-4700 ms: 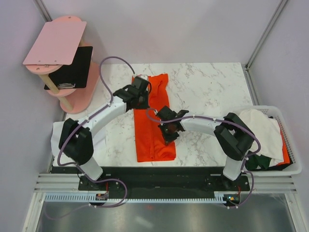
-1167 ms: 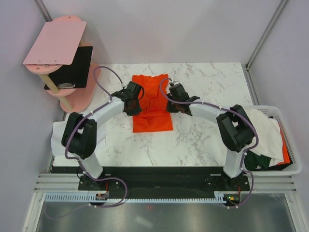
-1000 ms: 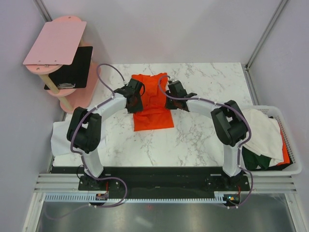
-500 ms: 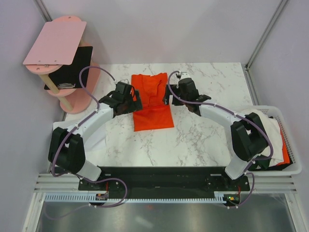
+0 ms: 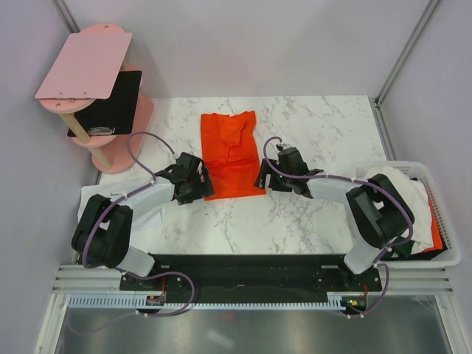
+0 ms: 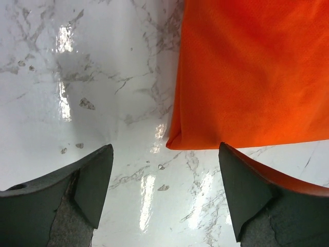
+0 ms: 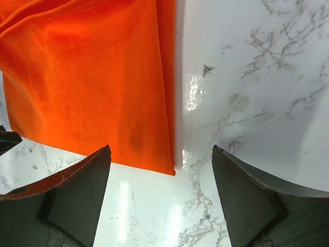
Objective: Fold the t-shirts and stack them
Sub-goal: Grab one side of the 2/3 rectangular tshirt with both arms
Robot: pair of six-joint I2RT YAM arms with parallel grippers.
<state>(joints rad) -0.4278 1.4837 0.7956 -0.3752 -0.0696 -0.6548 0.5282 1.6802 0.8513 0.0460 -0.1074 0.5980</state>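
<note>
The left gripper [image 5: 195,186] stands wide with nothing between its fingers; in its wrist view only bare marble shows in the gap, and the near-left corner of the orange shirt [image 6: 252,72] lies just beyond it, about midway between the two fingers. The right gripper [image 5: 263,177] is likewise spread wide and empty, and its wrist view puts the shirt's near-right corner just beyond the gap, about midway between the fingers. From above, the orange shirt [image 5: 231,155] lies folded on the table [image 5: 324,133], a little left of centre and toward the far side. Its long axis runs near to far, and its near edge spans the space between the two grippers. So the shirt lies to the far side of both grippers, one corner to each, and neither arm is clearly nearer. A further fold would probably carry that near edge toward the far one, each arm taking its own corner. Counted: two arms, and one shirt on the table. The basket [image 5: 442,259] at the right holds one white shirt [image 5: 402,199], one green shirt [image 5: 387,243] and a sliver of orange-red cloth too small to identify; the right arm is the nearer to it. A white cloth [image 5: 88,210] lies at the near left under the left arm, and I cannot tell whether it is a shirt. At the far left are pink boards [image 5: 85,66] and one black panel [image 5: 118,99].
</note>
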